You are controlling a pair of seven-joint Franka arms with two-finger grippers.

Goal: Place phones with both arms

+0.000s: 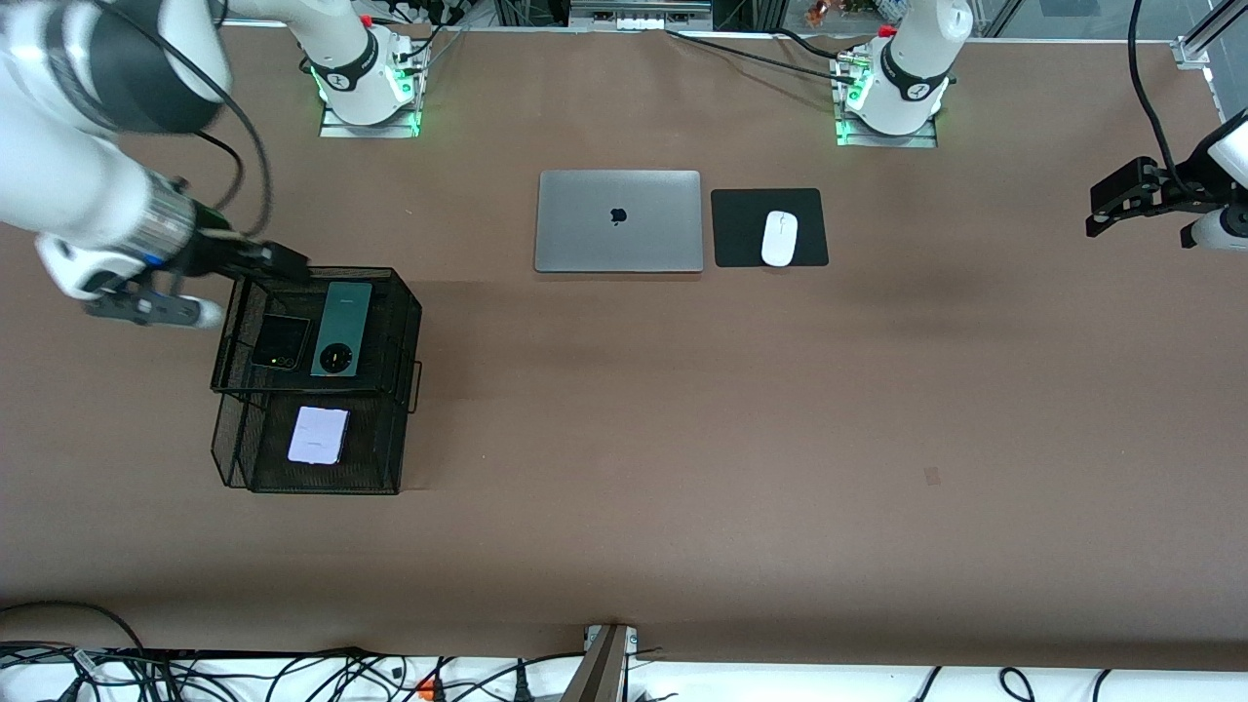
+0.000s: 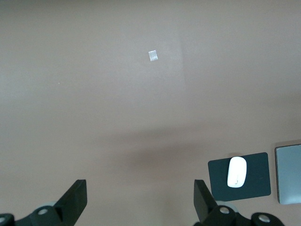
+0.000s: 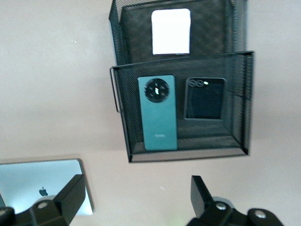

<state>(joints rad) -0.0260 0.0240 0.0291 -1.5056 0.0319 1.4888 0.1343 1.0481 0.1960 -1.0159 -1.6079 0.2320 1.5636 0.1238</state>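
Only left wrist view shows left hand [image 2: 141,200] spread.

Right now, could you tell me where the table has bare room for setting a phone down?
The widest bare stretch lies nearer the camera than the laptop and mouse pad, running from the mesh rack to the left arm's end. The rack is crowded: green phone, black phone, lilac-white phone.
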